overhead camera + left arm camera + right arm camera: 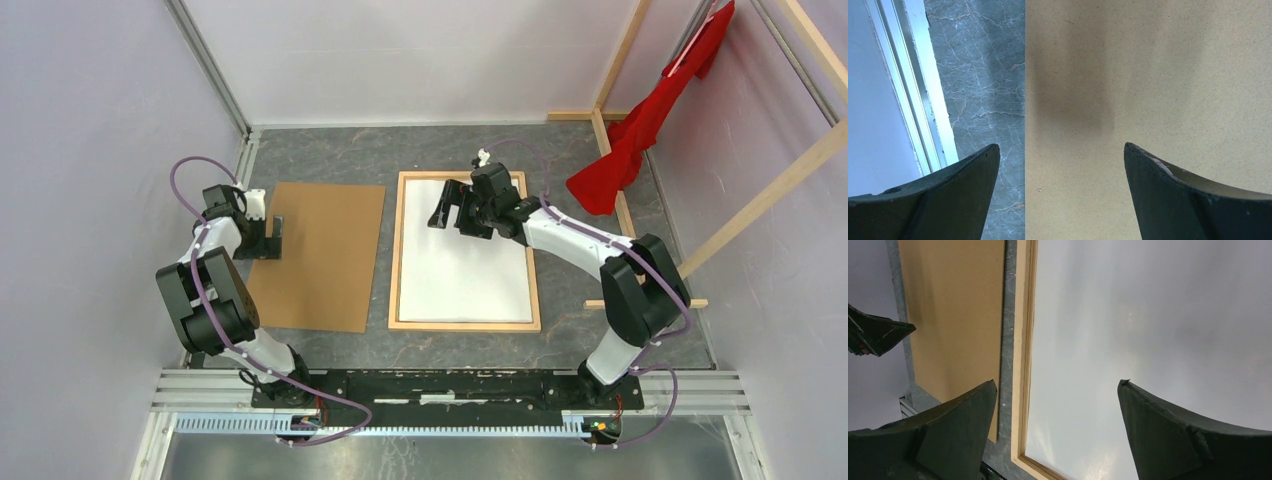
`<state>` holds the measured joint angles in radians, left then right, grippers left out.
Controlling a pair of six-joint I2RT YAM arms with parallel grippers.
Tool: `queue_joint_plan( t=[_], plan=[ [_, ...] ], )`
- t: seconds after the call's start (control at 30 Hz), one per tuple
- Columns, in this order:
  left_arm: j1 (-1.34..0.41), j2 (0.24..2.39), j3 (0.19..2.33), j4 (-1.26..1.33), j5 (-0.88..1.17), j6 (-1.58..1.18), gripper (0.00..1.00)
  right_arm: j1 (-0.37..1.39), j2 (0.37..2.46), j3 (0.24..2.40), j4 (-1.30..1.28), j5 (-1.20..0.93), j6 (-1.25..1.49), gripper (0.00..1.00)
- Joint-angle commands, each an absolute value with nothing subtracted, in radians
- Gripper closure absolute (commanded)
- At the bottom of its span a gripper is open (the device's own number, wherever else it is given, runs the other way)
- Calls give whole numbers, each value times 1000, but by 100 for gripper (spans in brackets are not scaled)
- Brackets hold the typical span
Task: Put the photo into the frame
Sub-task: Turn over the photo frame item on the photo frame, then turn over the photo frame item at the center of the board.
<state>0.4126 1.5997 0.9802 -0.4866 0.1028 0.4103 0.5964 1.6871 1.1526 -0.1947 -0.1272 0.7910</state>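
Note:
The light wood frame lies flat at the table's middle. Inside its rim lies a sheet showing only a plain white face, the photo's back; the printed side is hidden. My right gripper hovers open and empty over the sheet's far part. In the right wrist view the frame's rim and white sheet lie below the open right gripper. My left gripper is open and empty above the left edge of the brown backing board. The left wrist view shows that board under the open left gripper.
A red cloth hangs at the back right on a rack of long wooden beams. Pale walls close the cell on the left, back and right. A metal rail runs along the left wall. The table top is grey marble.

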Motion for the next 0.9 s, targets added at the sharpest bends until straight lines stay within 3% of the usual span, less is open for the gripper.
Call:
queue_joint_plan(
  t=[0.0,0.17,0.37,0.63,0.87],
  plan=[
    [410,1570,986,-499,94,465,0,595,1621,1145,-160,-107,790,2],
    [414,1571,1006,-509,79,474,0,636,1601,1152,-159,-61,794,2],
    [437,1575,1059,-518,29,453,6,806,1725,1322,-197,-6,799,3],
    [473,1603,1096,-453,-94,404,28,968,2000,1621,-303,89,824,4],
    [472,1672,1068,-353,-146,376,34,996,2153,1746,-333,117,852,4]
  ],
)
